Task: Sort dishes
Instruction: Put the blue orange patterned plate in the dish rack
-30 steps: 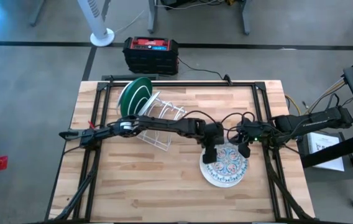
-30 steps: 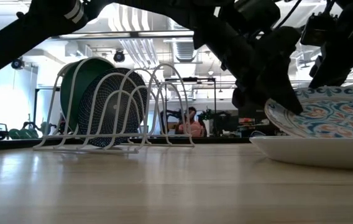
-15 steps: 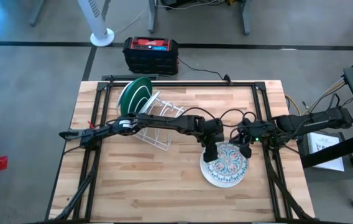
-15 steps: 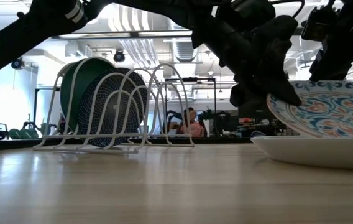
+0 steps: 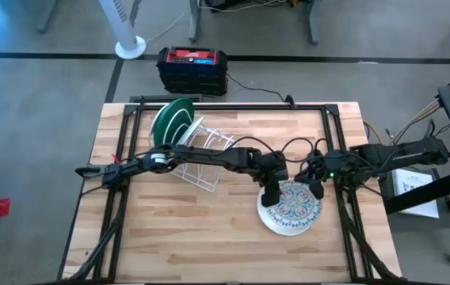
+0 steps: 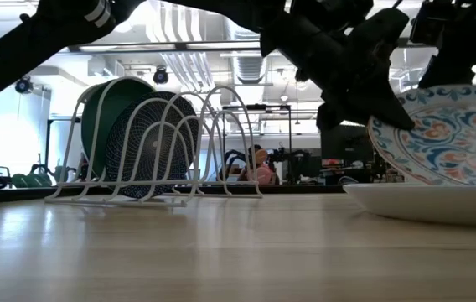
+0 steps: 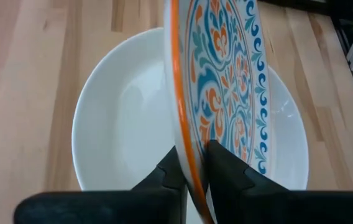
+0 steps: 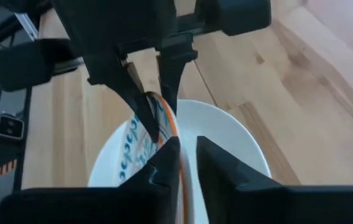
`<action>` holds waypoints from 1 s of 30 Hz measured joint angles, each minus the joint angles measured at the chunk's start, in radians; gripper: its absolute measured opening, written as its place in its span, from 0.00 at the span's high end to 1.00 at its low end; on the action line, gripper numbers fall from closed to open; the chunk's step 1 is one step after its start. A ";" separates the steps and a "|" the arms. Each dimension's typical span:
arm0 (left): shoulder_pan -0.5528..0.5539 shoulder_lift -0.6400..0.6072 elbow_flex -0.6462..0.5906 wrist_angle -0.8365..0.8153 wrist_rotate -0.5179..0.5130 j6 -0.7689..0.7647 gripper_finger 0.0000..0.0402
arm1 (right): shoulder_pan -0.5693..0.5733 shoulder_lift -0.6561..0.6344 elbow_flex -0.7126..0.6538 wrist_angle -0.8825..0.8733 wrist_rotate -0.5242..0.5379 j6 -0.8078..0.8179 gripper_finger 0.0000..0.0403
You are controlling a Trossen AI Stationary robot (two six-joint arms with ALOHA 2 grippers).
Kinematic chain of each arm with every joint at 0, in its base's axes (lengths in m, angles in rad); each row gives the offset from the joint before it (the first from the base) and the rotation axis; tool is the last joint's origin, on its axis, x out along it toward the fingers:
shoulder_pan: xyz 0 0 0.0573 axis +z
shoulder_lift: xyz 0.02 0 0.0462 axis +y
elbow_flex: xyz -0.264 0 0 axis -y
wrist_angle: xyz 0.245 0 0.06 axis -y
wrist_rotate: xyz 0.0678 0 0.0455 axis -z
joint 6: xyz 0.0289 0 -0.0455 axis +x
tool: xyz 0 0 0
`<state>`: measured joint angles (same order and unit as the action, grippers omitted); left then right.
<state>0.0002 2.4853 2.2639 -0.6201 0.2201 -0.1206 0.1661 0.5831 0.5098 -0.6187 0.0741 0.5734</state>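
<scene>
Right side of desk (image 5: 209,237): left hand (image 7: 193,169) clamped on floral plate (image 5: 294,202) rim, tilted up off white plate (image 5: 271,224); right hand (image 8: 179,158) straddles opposite rim, grip loose, can't tell if holding. Green plate (image 5: 171,119) and dark teal plate (image 6: 150,155) racked in wire rack (image 5: 205,162) near back-left; two left. Rack's empty slots face the arms

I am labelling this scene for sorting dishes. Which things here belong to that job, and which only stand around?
Job:
- floral plate, tilted, left gripper shut on its rim, right gripper at the opposite rim
- white plate, flat under it
- green plate and dark blue plate, upright in the rack

Around:
- white wire rack
- black and red box
- fan base
</scene>
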 joint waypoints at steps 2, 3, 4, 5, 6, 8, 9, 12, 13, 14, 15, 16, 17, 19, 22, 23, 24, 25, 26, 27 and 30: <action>0.000 -0.005 0.000 0.000 -0.004 0.004 0.94 | 0.000 0.000 0.017 -0.008 0.003 0.004 0.85; 0.000 -0.006 0.001 -0.002 -0.005 0.004 0.95 | -0.001 0.002 0.026 -0.009 0.006 0.004 0.83; -0.001 -0.007 0.004 -0.005 -0.008 0.006 0.95 | -0.001 0.002 0.031 -0.009 0.008 0.004 0.81; -0.001 -0.008 0.004 -0.005 -0.011 0.007 0.95 | -0.001 0.002 0.037 -0.015 0.012 0.004 0.78; -0.001 -0.008 0.004 -0.006 -0.010 0.006 0.96 | -0.001 0.002 0.042 -0.019 0.013 0.004 0.76; -0.002 -0.009 0.004 -0.007 -0.010 0.006 0.96 | -0.002 0.002 0.052 -0.022 0.013 0.004 0.73; -0.002 -0.010 0.004 -0.008 -0.009 0.006 0.96 | -0.002 0.001 0.057 -0.024 0.012 0.005 0.71; -0.002 -0.015 0.003 -0.012 -0.009 0.004 0.97 | -0.002 0.000 0.078 -0.044 0.007 0.009 0.67; -0.002 -0.018 0.002 -0.016 -0.009 0.004 0.97 | -0.002 0.001 0.086 -0.058 0.007 0.010 0.66; -0.002 -0.021 0.002 -0.018 -0.009 0.006 0.97 | -0.001 0.000 0.093 -0.068 0.006 0.014 0.65; -0.002 -0.025 0.001 -0.021 -0.010 0.008 0.97 | -0.001 0.000 0.100 -0.076 0.006 0.019 0.64; -0.003 -0.027 0.001 -0.024 -0.012 0.008 0.97 | -0.001 0.000 0.106 -0.085 0.006 0.021 0.64; -0.004 -0.030 0.001 -0.026 -0.014 0.010 0.97 | -0.001 0.000 0.110 -0.091 0.006 0.022 0.63; -0.005 -0.037 0.000 -0.031 -0.021 0.011 0.97 | -0.001 0.001 0.121 -0.099 0.005 0.027 0.62; -0.009 -0.048 0.000 -0.038 -0.055 0.014 0.97 | -0.001 0.000 0.163 -0.158 0.008 0.027 0.61; -0.012 -0.051 0.000 -0.040 -0.065 0.015 0.97 | -0.001 -0.001 0.181 -0.185 0.014 0.024 0.61; -0.014 -0.054 -0.001 -0.041 -0.073 0.015 0.97 | -0.001 -0.001 0.198 -0.209 0.029 0.023 0.61; -0.017 -0.056 -0.001 -0.041 -0.078 0.016 0.97 | -0.001 -0.004 0.212 -0.226 0.043 0.023 0.61; -0.018 -0.058 -0.001 -0.040 -0.083 0.017 0.97 | -0.001 -0.008 0.224 -0.240 0.057 0.022 0.61; -0.020 -0.060 -0.001 -0.040 -0.093 0.017 0.97 | -0.001 -0.013 0.232 -0.247 0.065 0.021 0.61; -0.026 -0.064 -0.001 -0.039 -0.109 0.016 0.97 | -0.001 -0.035 0.243 -0.246 0.067 0.019 0.62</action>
<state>-0.0258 2.4216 2.2629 -0.6588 0.1106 -0.1047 0.1654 0.5486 0.7528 -0.8646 0.1414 0.5926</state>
